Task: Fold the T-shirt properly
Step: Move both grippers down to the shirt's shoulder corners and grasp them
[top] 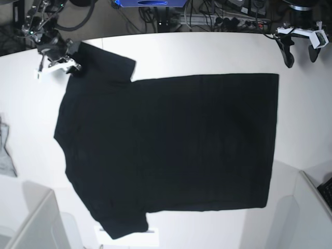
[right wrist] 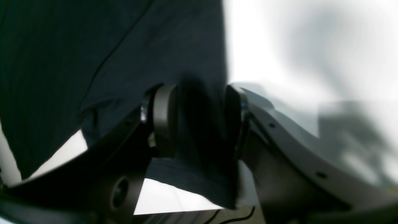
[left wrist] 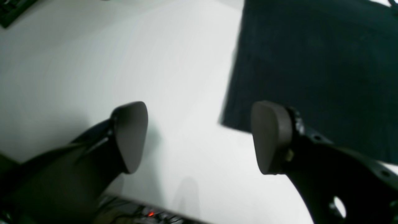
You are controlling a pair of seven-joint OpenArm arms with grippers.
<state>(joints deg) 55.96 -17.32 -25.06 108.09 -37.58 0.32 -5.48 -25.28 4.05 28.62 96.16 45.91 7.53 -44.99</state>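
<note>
shirt: black T-shirt (top: 171,145) spread flat on white worktop (top: 218,52) | right claw (right wrist: 200,121): at shirt's sleeve corner, fingers part open above its cloth edge, not gripping yet | left claw (left wrist: 199,137): jaws apart, empty, just off shirt's hem corner | grey cloth (top: 5,153): beyond shirt's collar end

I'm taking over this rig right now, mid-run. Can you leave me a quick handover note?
Left gripper: open, empty, over bare table just off the T-shirt hem corner.
Right gripper: jaws part open above the sleeve edge; nothing held yet.
T-shirt: spread flat, plain black side up.
Done: shirt laid out.
Left: every fold.
</note>
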